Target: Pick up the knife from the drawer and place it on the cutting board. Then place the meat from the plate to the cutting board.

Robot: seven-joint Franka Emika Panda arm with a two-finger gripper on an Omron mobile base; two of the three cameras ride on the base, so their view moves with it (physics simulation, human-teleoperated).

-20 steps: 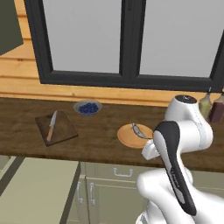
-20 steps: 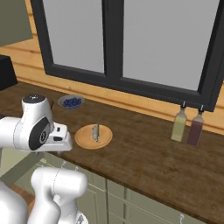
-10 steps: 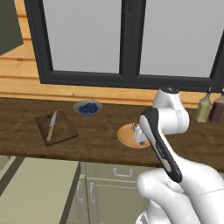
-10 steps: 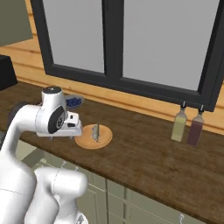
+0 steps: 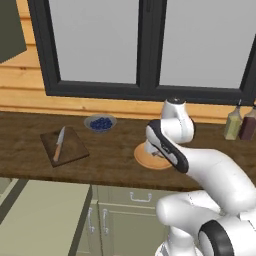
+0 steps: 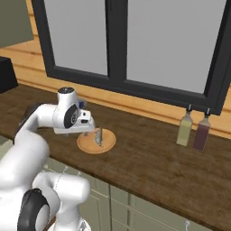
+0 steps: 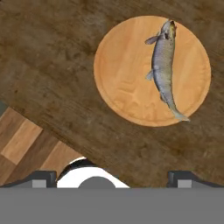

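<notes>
The fish (image 7: 164, 65) lies long on the plate (image 7: 118, 87), ahead of the gripper (image 7: 112, 177) and a bit off to one side. The jaws are wide apart, holding nothing.

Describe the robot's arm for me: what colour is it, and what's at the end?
The arm is made of smooth, rounded white segments with dark grey-black bands and caps at the joints. It ends in a gripper with two small dark grey finger tips. No cables show.
</notes>
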